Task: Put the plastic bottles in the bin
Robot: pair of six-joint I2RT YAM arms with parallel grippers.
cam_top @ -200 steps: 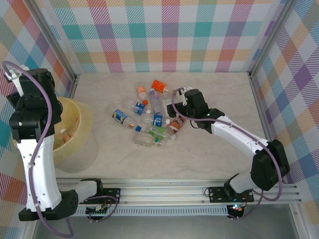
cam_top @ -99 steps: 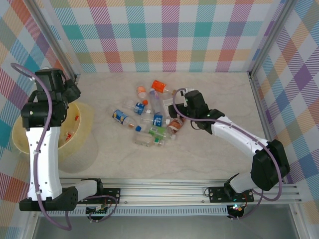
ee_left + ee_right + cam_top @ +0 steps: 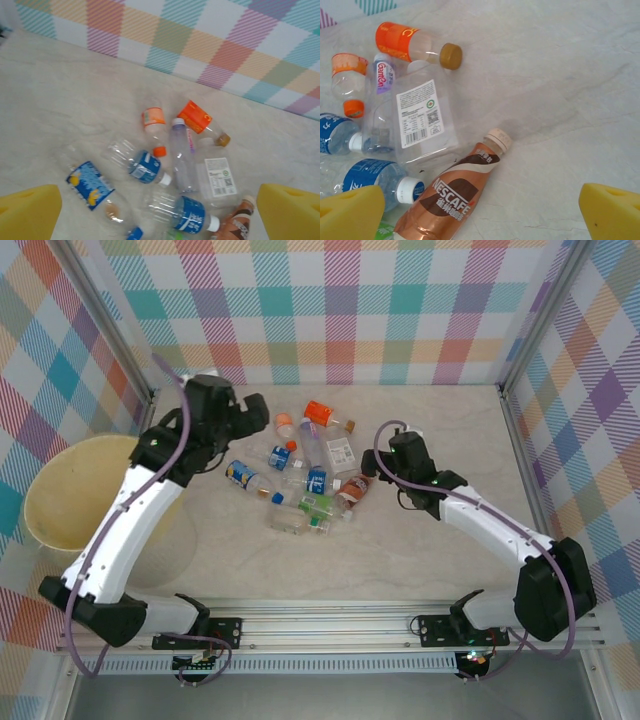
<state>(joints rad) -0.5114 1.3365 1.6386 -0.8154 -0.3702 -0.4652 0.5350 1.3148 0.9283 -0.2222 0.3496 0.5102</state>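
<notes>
Several plastic bottles lie in a pile mid-table: an orange-labelled one [image 3: 320, 412] [image 3: 200, 117] [image 3: 402, 40], blue-labelled ones [image 3: 240, 475] [image 3: 90, 182] [image 3: 145, 166], a flattened clear one with a white label [image 3: 341, 451] [image 3: 420, 115], and a brown Nescafe bottle [image 3: 355, 488] [image 3: 455, 195]. The pale yellow bin [image 3: 60, 490] stands at the left. My left gripper [image 3: 255, 412] [image 3: 160, 220] hovers open above the pile's left side, holding nothing. My right gripper [image 3: 392, 455] [image 3: 480, 217] is open just right of the pile, the Nescafe bottle lying below its left pad [image 3: 350, 212].
A green-labelled bottle [image 3: 318, 503] and a clear bottle [image 3: 295, 523] lie at the pile's near edge. Checked walls enclose the table on three sides. Bare tabletop [image 3: 450, 420] stretches to the right of the pile and in front of it.
My left arm has swung from over the bin to the right, reaching the bottle pile. My right gripper has drawn back rightward and slightly nearer, away from the pile.
</notes>
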